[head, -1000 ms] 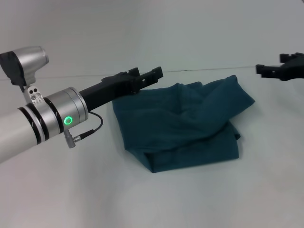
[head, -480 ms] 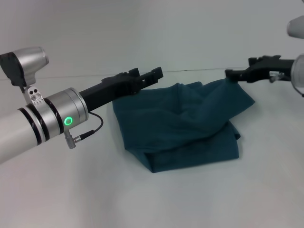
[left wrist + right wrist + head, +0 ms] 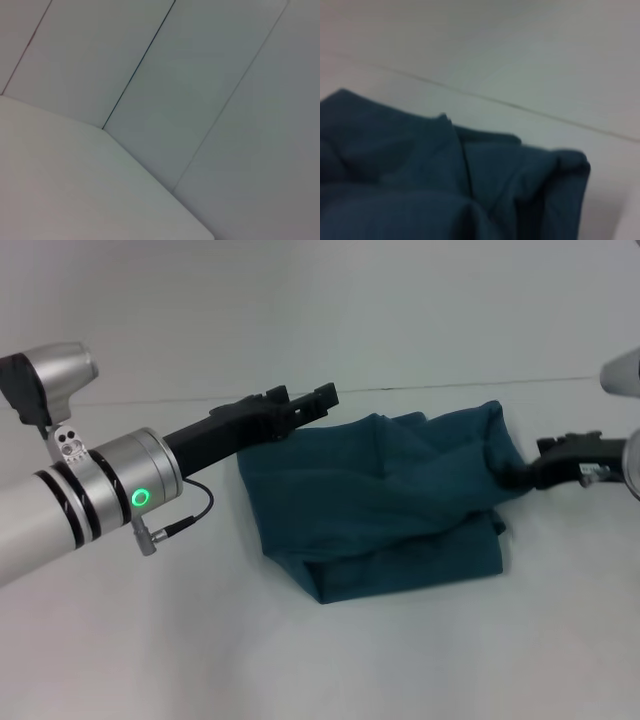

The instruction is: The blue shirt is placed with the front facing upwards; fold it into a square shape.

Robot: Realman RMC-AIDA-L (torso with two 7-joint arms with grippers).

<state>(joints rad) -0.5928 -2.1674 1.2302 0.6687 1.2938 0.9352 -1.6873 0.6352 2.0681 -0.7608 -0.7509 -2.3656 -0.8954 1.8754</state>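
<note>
Lying mid-table [image 3: 150, 640], the shirt [image 3: 390, 510] is a rumpled, part-folded bundle, long axis running left to right. Right gripper [image 3: 512, 478] is nearer: it touches the shirt's right edge, low, though whether it's clamped on a pinch of cloth I can't tell for sure. Left gripper [image 3: 305, 400] hovers over the far-left corner; it's open and empty.

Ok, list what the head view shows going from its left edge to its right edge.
Left arm's silver wrist with the green light → left gripper, raised beside the shirt's far left corner → blue shirt, bunched and partly folded → right gripper, low at the shirt's right edge.
</note>
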